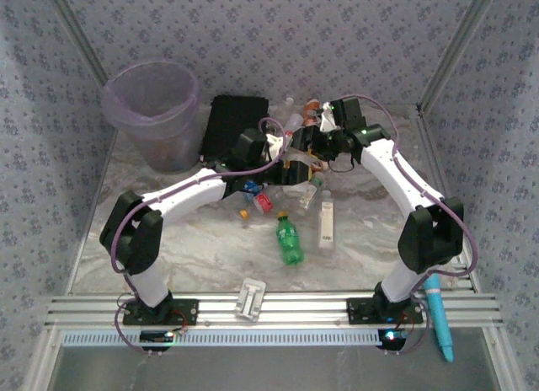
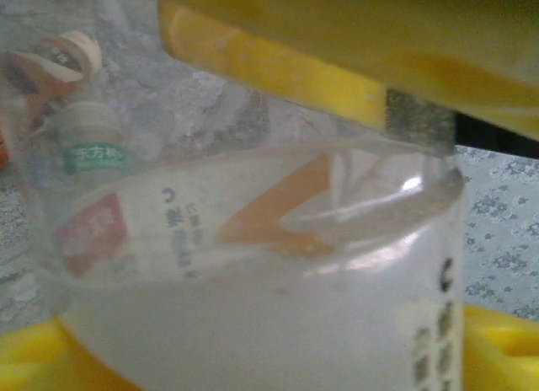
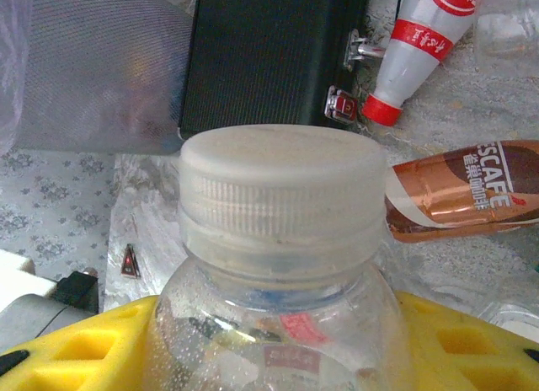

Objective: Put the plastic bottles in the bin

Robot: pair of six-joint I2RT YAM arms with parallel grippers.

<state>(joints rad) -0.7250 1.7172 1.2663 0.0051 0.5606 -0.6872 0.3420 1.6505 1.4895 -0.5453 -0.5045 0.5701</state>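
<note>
While the clear bottle [image 3: 274,265] is gripped just below its white cap by the right gripper [image 3: 269,357], its body is bracketed by the yellow fingers of the left gripper [image 2: 269,214]. Whether that second hold is fully closed cannot be told. If a handover is intended, a firm seat on the broad body should be secured before the neck is released. Squeeze should be kept moderate, since such thin walls are likely to buckle. The bin [image 1: 160,142] is seen beyond the black case [image 3: 269,54], ahead and leftward of the right gripper. The bottle is transparent, misted with droplets inside, and wrapped in an orange-and-white printed label.
</note>
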